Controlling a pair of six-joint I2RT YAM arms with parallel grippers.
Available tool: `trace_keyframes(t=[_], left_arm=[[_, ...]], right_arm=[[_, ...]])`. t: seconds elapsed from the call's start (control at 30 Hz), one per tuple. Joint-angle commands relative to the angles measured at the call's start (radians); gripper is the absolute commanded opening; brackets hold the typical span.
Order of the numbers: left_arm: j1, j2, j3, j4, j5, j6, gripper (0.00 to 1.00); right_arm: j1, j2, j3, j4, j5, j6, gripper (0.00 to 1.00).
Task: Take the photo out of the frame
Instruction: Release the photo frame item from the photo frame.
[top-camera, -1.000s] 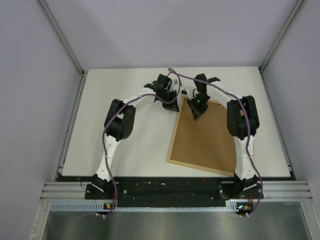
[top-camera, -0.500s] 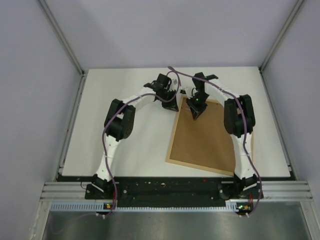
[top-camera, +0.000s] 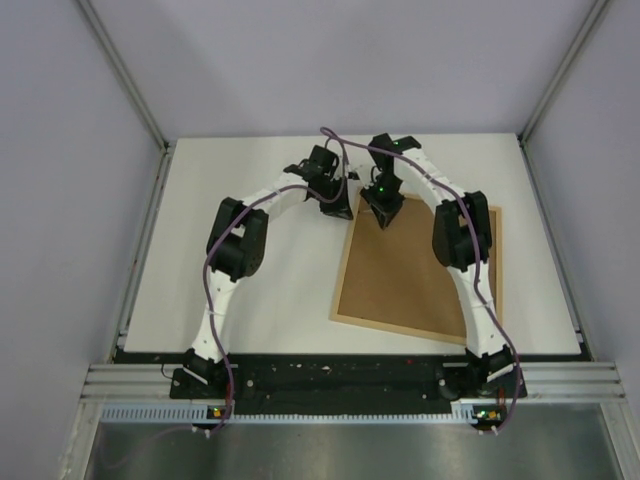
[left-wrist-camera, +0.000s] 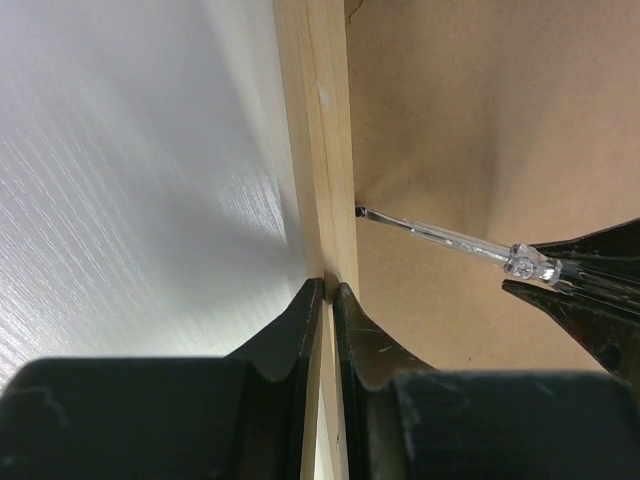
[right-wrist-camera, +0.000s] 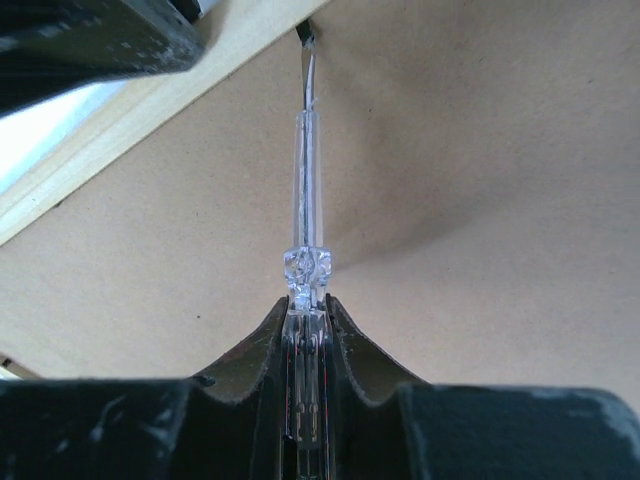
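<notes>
Brown fibreboard and light-wood edges are all that show of the frame (top-camera: 415, 270) right now. It's lying back-up on the white table (top-camera: 260, 290), sitting a bit askew, so the photo is out of sight underneath. The left gripper (left-wrist-camera: 328, 290) is pinched nearly closed on the frame's light-wood edge at the far-left corner, with both fingertips together on top of the wood. The right gripper (right-wrist-camera: 306, 300) hangs over the frame's far end, clamped tight on a clear-handled screwdriver (right-wrist-camera: 306, 190). The screwdriver's metal tip sits right at the seam where the board meets the wood edge, close to the left gripper's fingers (left-wrist-camera: 285, 335).
</notes>
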Motion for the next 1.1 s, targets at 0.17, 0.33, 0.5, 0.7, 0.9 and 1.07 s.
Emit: trace_keyframes(t=[0.17,0.33,0.5,0.7,0.9,1.07], left_arm=[[-0.102,0.025,-0.025,0.009,0.114,0.068,0.12],[-0.104,0.008,-0.042,0.014,0.117,0.074,0.12],[-0.096,-0.003,-0.073,0.031,0.122,0.073,0.12],[-0.064,-0.029,-0.115,0.077,0.161,0.004,0.11],[-0.030,-0.059,-0.152,0.115,0.195,-0.009,0.11],[-0.013,-0.085,-0.180,0.124,0.168,-0.004,0.11]], right_arm=[[0.141,0.016,0.121,0.215,-0.196,0.022,0.00],[0.153,0.040,0.119,0.254,-0.255,0.070,0.00],[0.161,0.020,0.122,0.315,-0.292,0.127,0.00],[0.167,-0.003,0.128,0.340,-0.278,0.154,0.00],[0.180,0.008,0.137,0.341,-0.241,0.179,0.00],[0.180,-0.030,0.073,0.323,-0.167,0.168,0.00]])
